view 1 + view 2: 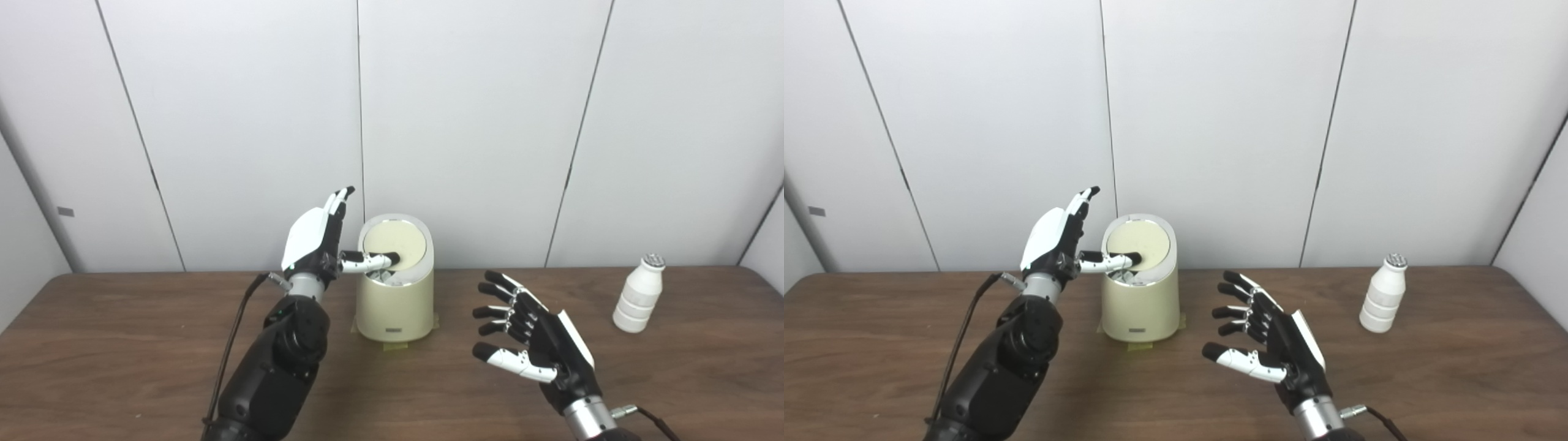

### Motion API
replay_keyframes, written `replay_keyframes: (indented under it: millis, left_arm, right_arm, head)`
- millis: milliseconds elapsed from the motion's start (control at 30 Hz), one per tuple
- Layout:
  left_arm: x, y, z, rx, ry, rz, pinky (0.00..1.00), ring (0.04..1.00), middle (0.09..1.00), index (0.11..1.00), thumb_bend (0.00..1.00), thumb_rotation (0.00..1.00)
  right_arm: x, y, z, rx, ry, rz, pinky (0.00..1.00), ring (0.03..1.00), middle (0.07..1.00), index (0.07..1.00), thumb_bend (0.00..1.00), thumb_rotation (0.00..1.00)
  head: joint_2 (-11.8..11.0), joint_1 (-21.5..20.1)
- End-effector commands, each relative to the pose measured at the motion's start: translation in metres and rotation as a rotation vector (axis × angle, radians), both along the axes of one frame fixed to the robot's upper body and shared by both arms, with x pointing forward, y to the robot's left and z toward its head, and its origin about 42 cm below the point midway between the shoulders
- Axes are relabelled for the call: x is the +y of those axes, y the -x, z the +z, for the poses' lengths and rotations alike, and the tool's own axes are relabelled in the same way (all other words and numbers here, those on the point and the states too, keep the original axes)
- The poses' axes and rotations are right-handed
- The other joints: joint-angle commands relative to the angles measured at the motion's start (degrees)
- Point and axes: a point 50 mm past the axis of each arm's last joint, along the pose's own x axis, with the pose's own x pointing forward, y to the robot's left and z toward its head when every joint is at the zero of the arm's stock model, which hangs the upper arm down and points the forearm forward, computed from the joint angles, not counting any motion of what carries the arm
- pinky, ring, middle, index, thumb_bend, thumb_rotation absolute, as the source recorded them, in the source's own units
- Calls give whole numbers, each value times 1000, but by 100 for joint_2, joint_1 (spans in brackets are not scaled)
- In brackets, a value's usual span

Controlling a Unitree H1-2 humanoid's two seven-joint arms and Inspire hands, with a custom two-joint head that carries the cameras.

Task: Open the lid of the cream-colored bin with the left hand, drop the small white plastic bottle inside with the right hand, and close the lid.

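The cream-colored bin [395,306] stands on the brown table, at the middle near the back. Its round lid [395,242] is tilted up, and pale contents show in the gap at its front. My left hand [321,236] is raised just left of the bin, fingers pointing up and close together, with the thumb [370,261] reaching across onto the lid's front edge. The small white plastic bottle [640,294] stands upright at the right of the table. My right hand [530,340] is open and empty, palm toward the bin, between bin and bottle.
Yellow tape [395,346] marks the bin's foot on the table [122,343]. A white panelled wall [465,122] rises right behind the table's back edge. Cables run from both wrists.
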Motion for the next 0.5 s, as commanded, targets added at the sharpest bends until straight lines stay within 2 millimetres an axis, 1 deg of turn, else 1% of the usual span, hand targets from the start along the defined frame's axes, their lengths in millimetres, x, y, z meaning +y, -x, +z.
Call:
replay_keyframes:
  millis: [0, 67, 167, 267, 367, 467]
  left_arm:
    - [-4, -6, 33, -35, -48, -29, 796, 981, 1000, 1000, 839, 2]
    - [-4, -4, 36, -1, -67, -44, 817, 995, 1000, 1000, 821, 0]
    - [-5, -2, 39, 33, -142, -49, 771, 990, 1000, 1000, 812, 0]
    - [-4, -3, 36, 64, -193, -40, 740, 972, 1000, 1000, 817, 0]
    - [-3, -1, 32, 106, -220, -63, 833, 996, 1000, 1000, 822, 0]
    - [-3, 0, 29, 111, -248, -68, 830, 993, 1000, 1000, 846, 0]
  right_arm:
    - [5, -5, 23, -87, -6, 14, 577, 698, 827, 850, 840, 343]
    - [5, -5, 23, -87, -10, 15, 576, 698, 827, 849, 841, 339]
    - [5, -5, 24, -92, -4, 15, 573, 697, 827, 848, 839, 338]
    - [5, -5, 24, -93, -1, 14, 575, 698, 829, 848, 825, 329]
    - [5, -5, 25, -92, -2, 11, 577, 698, 830, 849, 823, 333]
    - [5, -5, 24, -90, -3, 12, 573, 701, 832, 850, 823, 333]
  head:
    - [5, -7]
    - [5, 12]
    - [-6, -3]
    - [-9, -11]
    - [-9, -11]
    - [-6, -22]
